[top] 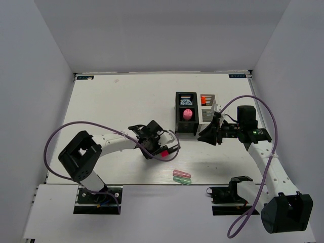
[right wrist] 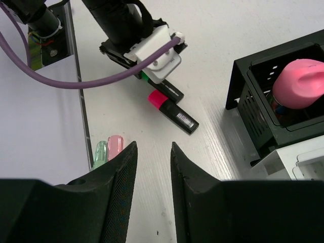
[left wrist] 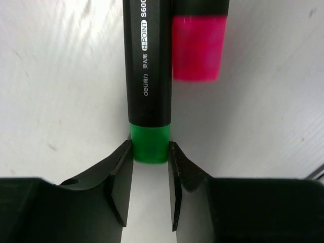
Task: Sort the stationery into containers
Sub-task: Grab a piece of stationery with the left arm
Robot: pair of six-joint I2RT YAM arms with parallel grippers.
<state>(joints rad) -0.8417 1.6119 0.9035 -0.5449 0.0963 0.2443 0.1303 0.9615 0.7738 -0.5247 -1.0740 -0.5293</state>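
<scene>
Left gripper [top: 153, 143] sits low on the white table [top: 116, 101], with lots of bare room behind it. Right gripper [top: 205, 134] hangs just beside the black mesh bin [top: 186, 126]. The white bin [top: 208, 115] touches the black one's side and has something orange [top: 204, 99] in it. A pink pastel piece [top: 180, 173] and a green pastel piece [top: 183, 180] lie side by side close to the table's near edge.

From the left wrist, the two black fingers [left wrist: 121, 182] pinch the green cap of a black green-capped marker [left wrist: 149, 101] lying on the table. White letters on its smooth round body read "deli", "H-POINT" and "S60", cut off by the edge. A pink-capped marker [left wrist: 197, 48] lies just beside it.

From the right wrist, the bumpy black fingers [right wrist: 121, 192] stand a little apart with nothing between them, up above the bare table. A round pink soft-looking thing [right wrist: 301, 81] sticks up inside the black bin.
</scene>
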